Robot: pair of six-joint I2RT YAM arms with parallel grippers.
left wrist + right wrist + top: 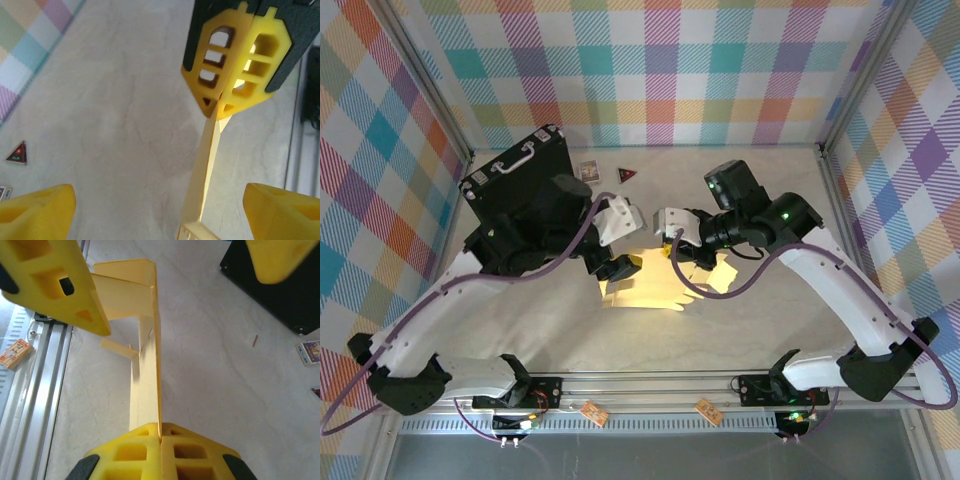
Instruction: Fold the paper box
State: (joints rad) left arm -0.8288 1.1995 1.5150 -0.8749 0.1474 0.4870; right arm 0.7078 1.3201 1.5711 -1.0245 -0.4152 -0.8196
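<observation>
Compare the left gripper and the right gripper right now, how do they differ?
The right gripper is shut, pinching an edge of the paper box; the left gripper is open, fingers wide apart either side of that cardboard. The right gripper holds the box; the left gripper grips nothing. Both have yellow fingers.
</observation>
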